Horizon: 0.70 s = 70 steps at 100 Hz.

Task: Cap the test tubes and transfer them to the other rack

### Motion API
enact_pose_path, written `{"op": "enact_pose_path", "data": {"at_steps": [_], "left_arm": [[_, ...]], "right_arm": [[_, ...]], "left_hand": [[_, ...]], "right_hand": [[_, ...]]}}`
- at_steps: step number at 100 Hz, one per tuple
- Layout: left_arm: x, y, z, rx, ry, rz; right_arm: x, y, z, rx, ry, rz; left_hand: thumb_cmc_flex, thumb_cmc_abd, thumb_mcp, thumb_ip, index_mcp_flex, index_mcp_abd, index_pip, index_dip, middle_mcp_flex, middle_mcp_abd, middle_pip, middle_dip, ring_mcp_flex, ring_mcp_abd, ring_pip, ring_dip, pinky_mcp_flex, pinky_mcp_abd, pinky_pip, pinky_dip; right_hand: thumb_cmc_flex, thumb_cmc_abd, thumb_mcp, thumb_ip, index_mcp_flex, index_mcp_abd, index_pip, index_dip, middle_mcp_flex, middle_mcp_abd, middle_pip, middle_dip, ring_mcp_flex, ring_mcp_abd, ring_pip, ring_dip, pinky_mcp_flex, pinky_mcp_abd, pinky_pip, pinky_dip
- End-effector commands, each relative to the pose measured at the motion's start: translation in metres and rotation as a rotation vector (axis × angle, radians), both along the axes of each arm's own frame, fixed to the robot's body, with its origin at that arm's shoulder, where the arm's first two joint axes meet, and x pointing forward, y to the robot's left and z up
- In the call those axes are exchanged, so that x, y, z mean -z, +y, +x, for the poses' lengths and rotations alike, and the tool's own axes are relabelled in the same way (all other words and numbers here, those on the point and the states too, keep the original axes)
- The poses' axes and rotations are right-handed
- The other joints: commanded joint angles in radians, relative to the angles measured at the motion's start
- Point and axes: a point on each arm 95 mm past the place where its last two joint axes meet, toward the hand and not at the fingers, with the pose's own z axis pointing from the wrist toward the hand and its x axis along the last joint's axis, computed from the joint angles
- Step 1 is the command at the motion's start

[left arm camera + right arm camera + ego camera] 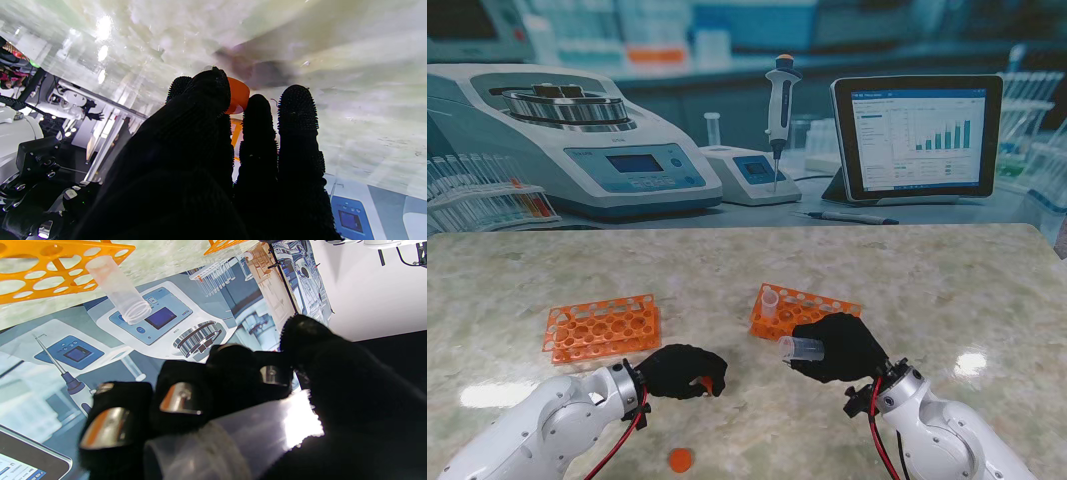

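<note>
Two orange racks lie on the marble table: one on the left, one on the right. An uncapped clear tube stands in the right rack, also seen in the right wrist view. My right hand is shut on a second clear tube, lying sideways with its open end toward the left; that tube shows under the fingers. My left hand is shut on an orange cap, pinched at the fingertips, the cap half hidden.
Another orange cap lies loose on the table near me, between my arms. Behind the table's far edge hangs a printed lab backdrop with a centrifuge, pipette and tablet.
</note>
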Motion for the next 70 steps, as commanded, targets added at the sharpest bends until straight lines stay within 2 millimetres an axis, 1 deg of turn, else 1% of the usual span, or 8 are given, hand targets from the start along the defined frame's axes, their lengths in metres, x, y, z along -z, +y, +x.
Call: {"op": "enact_pose_path", "data": {"at_steps": [1, 6, 7, 9, 26, 70], "left_arm": [[-0.005, -0.003, 0.000, 0.007, -0.007, -0.010], [-0.007, -0.004, 0.000, 0.007, -0.010, -0.016], [-0.008, -0.004, 0.001, 0.007, -0.010, -0.017], [-0.009, -0.004, 0.001, 0.008, -0.011, -0.019], [-0.017, -0.008, 0.002, 0.013, -0.021, -0.044], [-0.039, -0.018, 0.007, 0.035, -0.061, -0.096]], "right_arm": [[0.001, 0.002, -0.002, -0.005, 0.008, 0.004], [0.001, 0.002, -0.002, -0.004, 0.008, 0.004], [0.001, 0.002, -0.002, -0.004, 0.008, 0.004], [0.001, 0.002, -0.002, -0.004, 0.008, 0.004], [0.001, 0.002, -0.002, -0.002, 0.008, 0.007], [0.001, 0.001, -0.001, -0.001, 0.013, 0.008]], "left_hand": [[0.120, 0.007, 0.095, 0.024, 0.021, 0.023, -0.006, -0.011, 0.008, 0.020, 0.030, 0.012, 0.046, -0.032, 0.004, 0.016, 0.009, 0.021, -0.017, -0.039], [0.120, 0.017, 0.081, 0.023, 0.022, 0.023, -0.006, -0.011, 0.009, 0.020, 0.032, 0.019, 0.046, -0.032, 0.003, 0.017, 0.011, 0.016, -0.018, -0.039], [0.120, 0.011, 0.088, 0.028, 0.021, 0.024, -0.007, -0.011, 0.007, 0.020, 0.031, 0.019, 0.046, -0.032, 0.003, 0.018, 0.010, 0.018, -0.019, -0.039], [0.120, 0.010, 0.090, 0.028, 0.022, 0.024, -0.007, -0.011, 0.007, 0.020, 0.030, 0.018, 0.046, -0.031, 0.003, 0.018, 0.010, 0.019, -0.019, -0.039], [0.120, 0.011, 0.095, 0.022, 0.025, 0.025, -0.006, -0.010, 0.010, 0.022, 0.032, 0.015, 0.047, -0.030, 0.001, 0.020, 0.011, 0.021, -0.018, -0.041], [0.120, 0.014, 0.096, 0.022, 0.024, 0.028, -0.008, -0.010, 0.009, 0.023, 0.030, 0.017, 0.048, -0.029, -0.005, 0.026, 0.013, 0.022, -0.020, -0.043]], "right_hand": [[0.039, 0.017, 0.015, 0.011, 0.036, -0.046, 0.061, 0.051, 0.042, 0.000, 0.002, 0.013, 0.035, -0.071, 0.084, 0.011, 0.023, -0.005, 0.059, -0.006], [0.038, 0.017, 0.015, 0.011, 0.036, -0.046, 0.061, 0.052, 0.042, 0.001, 0.002, 0.013, 0.035, -0.071, 0.084, 0.011, 0.023, -0.005, 0.059, -0.006], [0.039, 0.017, 0.015, 0.011, 0.036, -0.046, 0.061, 0.052, 0.042, 0.001, 0.002, 0.013, 0.035, -0.071, 0.084, 0.011, 0.023, -0.005, 0.059, -0.006], [0.039, 0.018, 0.015, 0.011, 0.036, -0.046, 0.061, 0.052, 0.042, 0.001, 0.002, 0.013, 0.035, -0.071, 0.084, 0.011, 0.023, -0.005, 0.059, -0.006], [0.038, 0.016, 0.014, 0.010, 0.036, -0.046, 0.061, 0.052, 0.042, 0.001, 0.002, 0.014, 0.035, -0.071, 0.084, 0.011, 0.023, -0.005, 0.059, -0.006], [0.038, 0.017, 0.014, 0.010, 0.036, -0.046, 0.061, 0.052, 0.042, 0.001, 0.002, 0.014, 0.035, -0.071, 0.084, 0.011, 0.023, -0.005, 0.059, -0.006]]}}
